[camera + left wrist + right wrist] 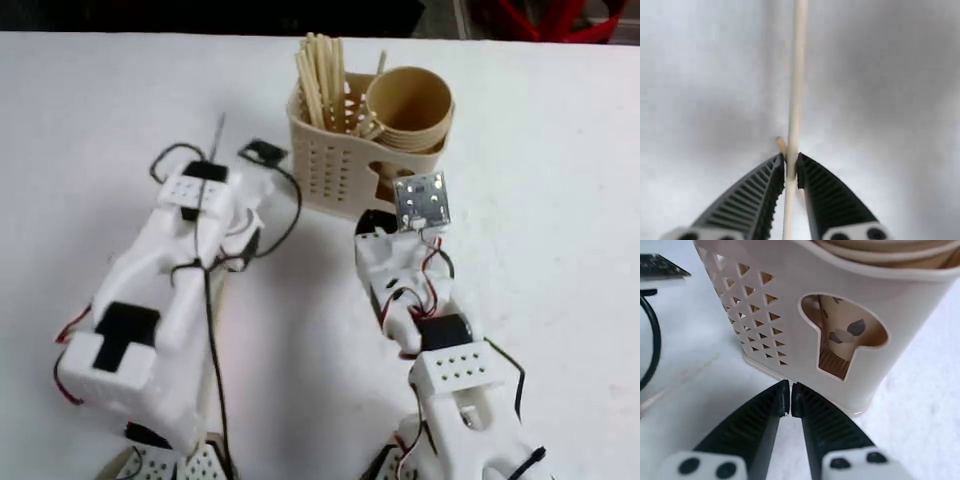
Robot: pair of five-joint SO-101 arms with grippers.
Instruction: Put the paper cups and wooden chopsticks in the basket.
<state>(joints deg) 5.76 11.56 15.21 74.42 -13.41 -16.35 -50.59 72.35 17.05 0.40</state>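
Left gripper (790,165): clamped on a single wooden chopstick (799,75). The jaws pinch it across the shaft, and most of its length runs out ahead of the tips. Gripping it part-way along looks deliberate, since the long free end can then lead into the basket. I can't tell whether the stick is lifted or resting on the counter (560,300). In the high view its thin tip (218,132) pokes out past my left arm, well left of the basket (330,170).

The stick is pale, straight, slim and plain wood. A short tan stub sits beside one jaw, and I can't tell what it is.

Right gripper (790,399): jaws closed together with nothing between them. It's low at the foot of the basket, just in front of the keyhole cut-out. My read is that it's parked there out of the left arm's way, or placed to steady the basket.

The basket is beige plastic with triangle perforations, standing upright on the counter. A bundle of chopsticks (322,75) stands in its left side. The tan paper cups (408,105) are nested in its right side, rims above the wall, and one shows through the cut-out (840,335).

My guess is that the held stick is the last item left.
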